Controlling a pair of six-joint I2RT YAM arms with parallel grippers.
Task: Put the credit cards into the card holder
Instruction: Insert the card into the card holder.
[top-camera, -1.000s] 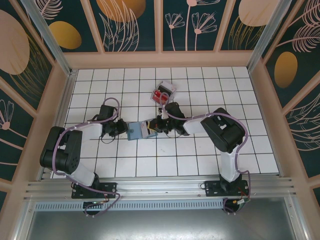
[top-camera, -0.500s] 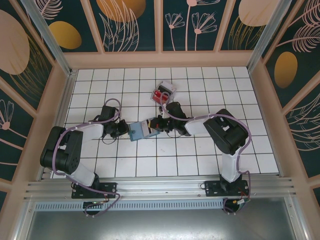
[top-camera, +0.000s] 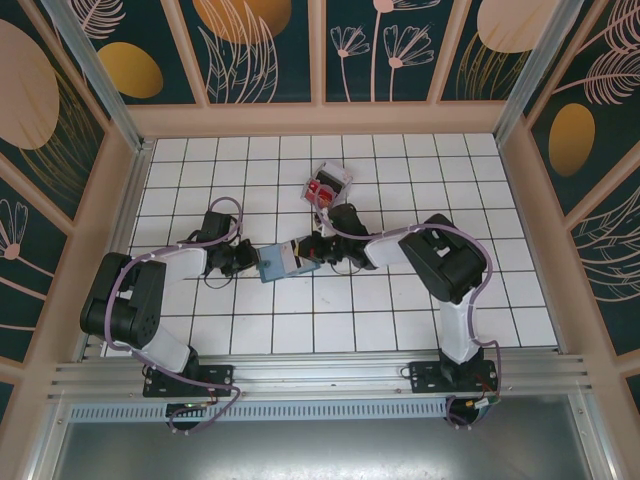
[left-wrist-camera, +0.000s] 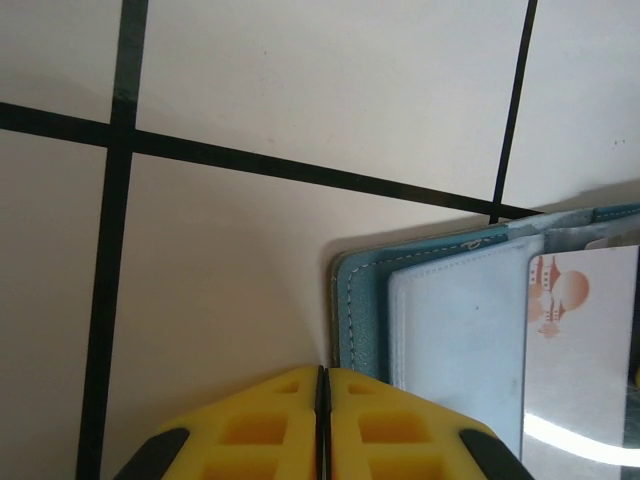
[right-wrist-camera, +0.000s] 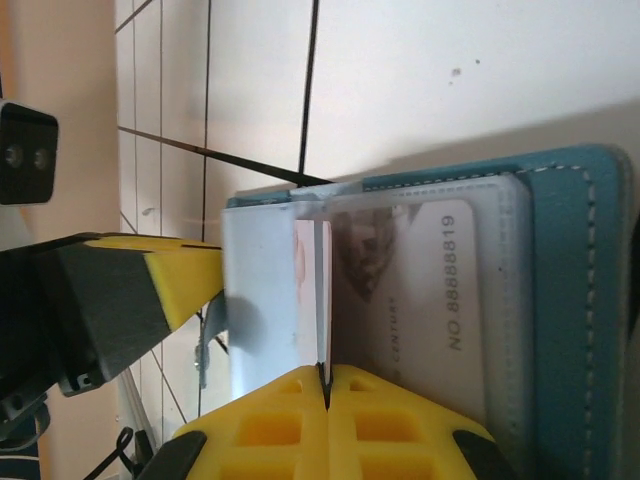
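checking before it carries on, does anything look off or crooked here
Nothing damaged or spilled. The card holder lies askew to the tile lines, as does the clear tray of red cards. The right gripper pinches a pale credit card edge-on over it.

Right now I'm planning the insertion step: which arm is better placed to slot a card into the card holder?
Right. The right pincer is shut on a credit card held edge-on over the open card holder; the left pincer sits shut at the holder's edge.

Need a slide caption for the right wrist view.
Right gripper, jaws shut on a pale card edge-on, at the open teal card holder, numbered card already pocketed.
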